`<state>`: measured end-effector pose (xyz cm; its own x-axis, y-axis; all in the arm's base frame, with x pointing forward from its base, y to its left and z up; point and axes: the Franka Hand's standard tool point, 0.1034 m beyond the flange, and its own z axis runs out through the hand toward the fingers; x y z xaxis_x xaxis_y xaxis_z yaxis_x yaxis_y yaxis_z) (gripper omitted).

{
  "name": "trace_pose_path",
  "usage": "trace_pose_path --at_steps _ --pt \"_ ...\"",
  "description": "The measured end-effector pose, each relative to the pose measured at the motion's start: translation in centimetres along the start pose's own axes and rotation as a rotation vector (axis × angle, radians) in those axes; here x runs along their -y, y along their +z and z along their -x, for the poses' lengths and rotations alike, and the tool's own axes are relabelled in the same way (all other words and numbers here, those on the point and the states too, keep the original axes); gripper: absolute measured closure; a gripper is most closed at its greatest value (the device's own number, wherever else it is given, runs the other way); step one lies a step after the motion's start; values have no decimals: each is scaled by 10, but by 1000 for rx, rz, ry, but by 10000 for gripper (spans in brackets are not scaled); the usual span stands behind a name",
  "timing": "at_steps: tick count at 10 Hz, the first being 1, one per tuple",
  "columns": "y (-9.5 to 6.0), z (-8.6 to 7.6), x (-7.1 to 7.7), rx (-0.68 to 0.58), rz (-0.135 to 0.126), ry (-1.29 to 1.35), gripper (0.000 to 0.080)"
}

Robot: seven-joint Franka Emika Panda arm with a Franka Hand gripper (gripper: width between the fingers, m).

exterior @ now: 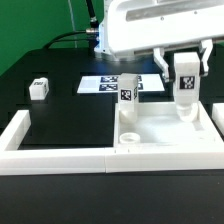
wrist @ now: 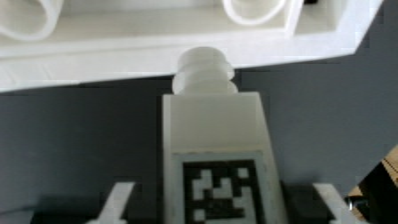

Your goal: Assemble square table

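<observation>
While the gripper (exterior: pixel 186 78) hangs over the square tabletop (exterior: pixel 160 132), its jaws are pinched narrow onto one leg (exterior: pixel 186 102), so it's got a proper hold on that block. In the wrist view you can see the fingers (wrist: pixel 118 205) on both sides of the leg. The tag faces the camera, and the round peg (wrist: pixel 205 70) points toward the tabletop's edge, near two of the corner sockets (wrist: pixel 251 10). Can't tell if the peg is touching anything.

The tabletop sits tucked against the white fence (exterior: pixel 60 158), toward the exterior view's right. A second leg (exterior: pixel 128 92) stands upright at its far corner on the exterior view's left. A third leg (exterior: pixel 40 89) sits well apart on the black table (exterior: pixel 60 115), and the marker board (exterior: pixel 100 84) lies further back.
</observation>
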<state>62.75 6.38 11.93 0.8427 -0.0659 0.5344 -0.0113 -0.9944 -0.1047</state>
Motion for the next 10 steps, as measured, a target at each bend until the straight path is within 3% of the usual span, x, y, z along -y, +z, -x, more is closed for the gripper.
trace_pose_path --at_steps 3,6,10 --pt "14 16 28 2 -18 0 509" --pt "25 28 28 16 -14 -2 509" --pt "31 28 26 4 -9 1 509"
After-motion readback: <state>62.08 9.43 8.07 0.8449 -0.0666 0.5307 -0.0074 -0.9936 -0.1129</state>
